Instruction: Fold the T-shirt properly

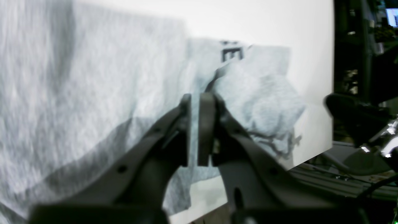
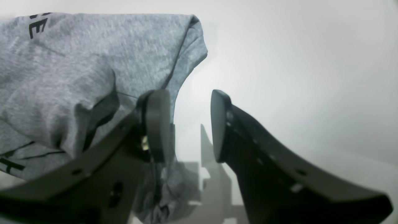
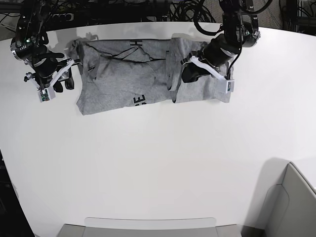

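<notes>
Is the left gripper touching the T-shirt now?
Not touching. In the left wrist view the left gripper has its jaws nearly shut with nothing between them, and the grey T-shirt lies below.

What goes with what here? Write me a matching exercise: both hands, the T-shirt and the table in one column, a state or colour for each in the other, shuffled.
1. left hand
2. right hand
3. T-shirt
4. table

A. white
B. open, beside the cloth's edge
C. grey with black lettering
D. nearly closed above the cloth

Pairs: 1-D, 2-B, 3-C, 4-A
</notes>
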Motion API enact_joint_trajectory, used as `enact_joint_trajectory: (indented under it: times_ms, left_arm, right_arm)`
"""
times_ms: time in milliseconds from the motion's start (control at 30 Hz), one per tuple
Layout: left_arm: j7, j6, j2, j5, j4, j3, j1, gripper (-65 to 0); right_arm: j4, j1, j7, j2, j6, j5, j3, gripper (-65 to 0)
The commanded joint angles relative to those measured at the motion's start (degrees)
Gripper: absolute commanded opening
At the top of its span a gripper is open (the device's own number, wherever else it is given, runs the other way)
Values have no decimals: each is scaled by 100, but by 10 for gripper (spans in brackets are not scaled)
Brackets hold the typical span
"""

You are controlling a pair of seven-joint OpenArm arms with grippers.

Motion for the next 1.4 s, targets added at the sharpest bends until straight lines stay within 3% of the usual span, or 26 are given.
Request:
enact_joint_trajectory:
  times_ms: [0, 200, 400, 567, 700, 867, 1067, 1200, 1367]
  left_arm:
    - [-98, -23, -17, -59, 83, -62, 13, -650]
    - [-168, 12, -254, -24, -260, -256, 13, -650]
    - [-221, 21, -448, -24, -867, 544, -31, -650]
    - [-221, 21, -448, -24, -998, 1089, -278, -650]
    - [-221, 21, -448, -24, -981, 1107, -321, -650]
    - [-221, 21, -457, -24, -954, 1107, -295, -650]
    - [-221, 21, -457, -24, -954, 1107, -278, -650]
    - [-221, 21, -457, -24, -954, 1107, -278, -650]
    - [-221, 21, -457, -24, -972, 1107, -278, -650]
  right_arm:
    - [118, 46, 119, 79, 24, 54, 49, -426]
    - [118, 64, 128, 79, 24, 72, 84, -426]
    - [92, 29, 638, 53, 24, 89, 84, -426]
    - [-163, 73, 708, -246, 24, 907, 409, -426]
    - [-761, 73, 726, -115, 33, 1698, 568, -426]
    - [-1086, 46, 708, 35, 622, 2059, 603, -424]
    - [-1869, 178, 708, 88, 798, 2454, 603, -424]
    - [-2546, 310, 699, 79, 1343, 2736, 585, -425]
    - [-3328, 424, 699, 44, 1466, 3131, 559, -426]
